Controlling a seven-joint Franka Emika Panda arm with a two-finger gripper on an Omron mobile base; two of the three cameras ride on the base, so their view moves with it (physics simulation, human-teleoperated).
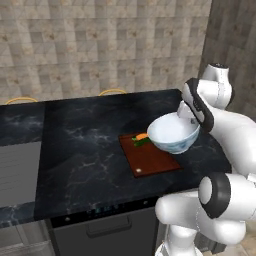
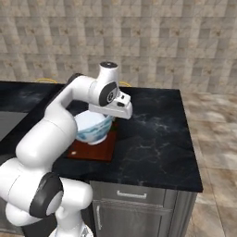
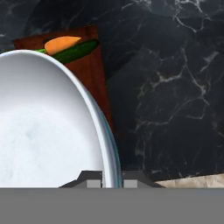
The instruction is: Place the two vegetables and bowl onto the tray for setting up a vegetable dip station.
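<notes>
My gripper [image 3: 112,179] is shut on the rim of the white bowl [image 3: 48,131], one fingertip inside the rim and one outside. In the left base view the bowl [image 1: 173,132], faintly blue outside, sits upright over the right side of the reddish-brown tray [image 1: 150,161]. I cannot tell whether the bowl touches the board. The orange carrot [image 1: 142,135] and the dark green cucumber [image 1: 141,142] lie side by side on the tray's far end, just left of the bowl. They also appear in the hand view as carrot [image 3: 61,43] and cucumber [image 3: 76,51]. From the right base view, the bowl [image 2: 94,127] is partly hidden behind my hand.
The tray lies on a black marble counter [image 1: 85,145] near its front edge. A grey ribbed panel [image 1: 19,172] is set into the counter at the left. A tiled wall [image 1: 100,45] backs the counter. Bare counter [image 2: 152,134] stretches to the right of the tray.
</notes>
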